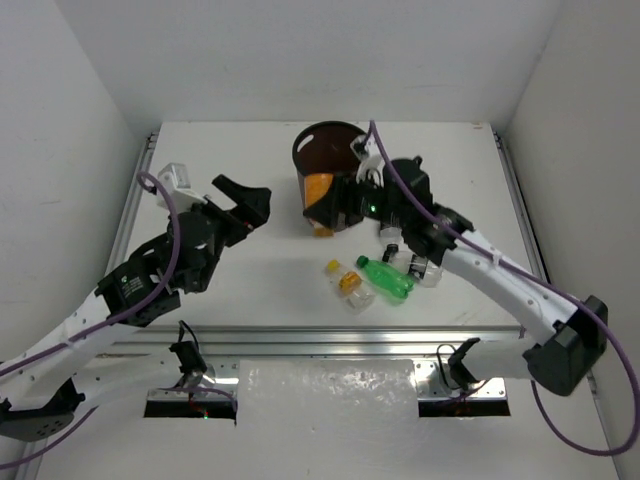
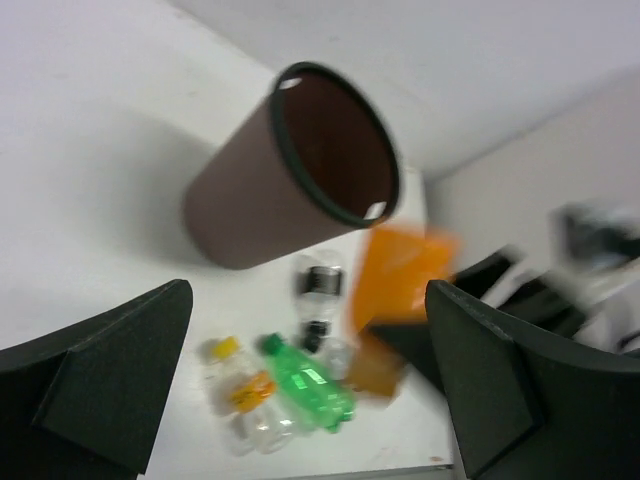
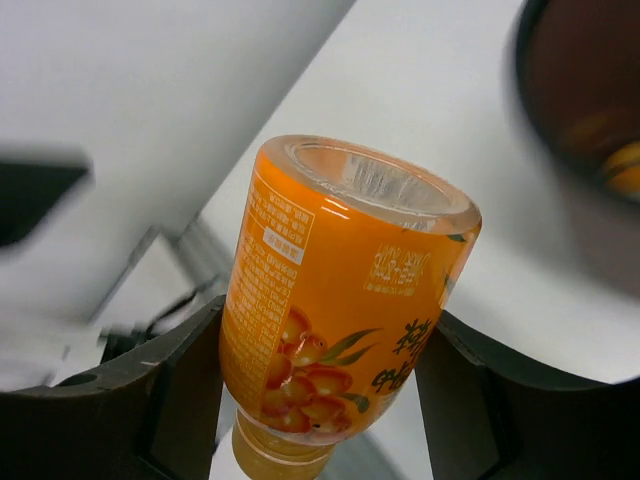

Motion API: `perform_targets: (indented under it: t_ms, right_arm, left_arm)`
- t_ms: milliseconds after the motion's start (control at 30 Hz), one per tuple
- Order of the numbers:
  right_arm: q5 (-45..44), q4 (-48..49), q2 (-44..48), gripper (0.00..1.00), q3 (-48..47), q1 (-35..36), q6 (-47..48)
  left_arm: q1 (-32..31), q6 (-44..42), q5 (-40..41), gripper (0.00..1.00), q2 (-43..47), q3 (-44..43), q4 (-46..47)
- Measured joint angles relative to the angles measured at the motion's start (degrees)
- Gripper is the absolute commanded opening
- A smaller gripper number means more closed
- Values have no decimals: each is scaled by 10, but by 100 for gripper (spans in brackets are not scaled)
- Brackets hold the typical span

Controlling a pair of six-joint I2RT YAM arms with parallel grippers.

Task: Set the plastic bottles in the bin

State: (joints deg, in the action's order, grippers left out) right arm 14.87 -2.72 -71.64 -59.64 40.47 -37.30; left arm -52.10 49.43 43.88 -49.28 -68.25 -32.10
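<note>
The bin (image 1: 322, 148) stands upright at the far middle of the desk (image 1: 250, 280), its mouth just beyond my right hand (image 3: 320, 395), which is clamped across an orange bottle (image 3: 345, 280) held cap-down beside the near wall. My left hand (image 1: 245, 200) hovers apart and empty further left; the green bottle (image 1: 386, 277) lies on the desk nearer my right arm.

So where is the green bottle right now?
In the top view the green bottle lies on the table, right of centre, nearer than the bin, beside a clear yellow-capped bottle.
</note>
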Motion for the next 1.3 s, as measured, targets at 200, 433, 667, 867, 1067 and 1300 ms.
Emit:
perform_targets:
  t_ms: [200,433,667,867,1067,1300]
  right_arm:
    - [-34,-143,-134,4,-251,-96,52]
    - [-45,-212,-296,57,-394,-152,103]
    - [-75,-318,-410,97,-578,-151,159]
    - [-113,-336,-330,98,-556,-151,203]
    - [-142,-328,-100,92,-320,-119,223]
    - [-165,-319,53,85,-57,-25,214]
  left_arm:
    - [0,13,33,100,56,94,-78]
    - [0,1,24,100,78,132,-131]
    - [0,-31,17,100,86,153,-145]
    - [0,-38,10,100,83,155,-147]
    - [0,-38,9,100,82,155,-181]
    - [0,-46,15,100,77,154,-195]
